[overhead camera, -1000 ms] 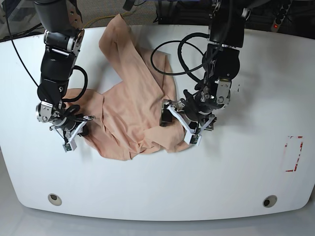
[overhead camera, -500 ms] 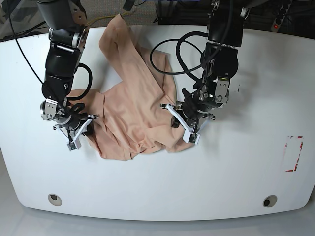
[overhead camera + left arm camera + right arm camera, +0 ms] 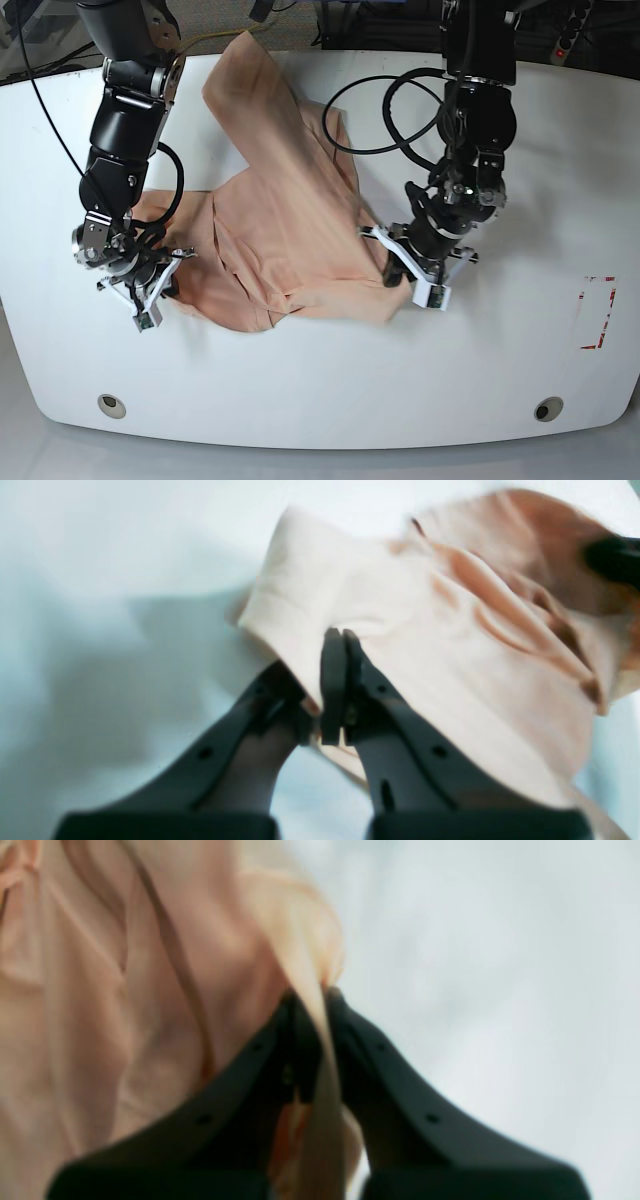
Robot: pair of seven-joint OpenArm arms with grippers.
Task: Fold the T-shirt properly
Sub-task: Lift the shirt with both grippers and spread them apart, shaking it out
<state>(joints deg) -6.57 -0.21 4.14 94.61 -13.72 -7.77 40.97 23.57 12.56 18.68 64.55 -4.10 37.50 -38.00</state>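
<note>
Since the earlier frame both arms have drawn apart and the left gripper (image 3: 420,272), then spread beside the cloth, now has its jaws pressed together on a fold of the T-shirt (image 3: 280,230), pinching its edge; the wrist view shows fabric (image 3: 425,645) draped over and beyond the closed jaws. The right gripper (image 3: 140,285) has its jaws clamped on a strand of the shirt (image 3: 310,1005) that runs up between them. The peach garment lies rumpled on the white table (image 3: 300,400), stretched between the two pairs of jaws, one part trailing toward the table's far edge. I judge the task barely begun: the shirt is gripped on both sides but not yet spread flat, and no neat fold shows.
</note>
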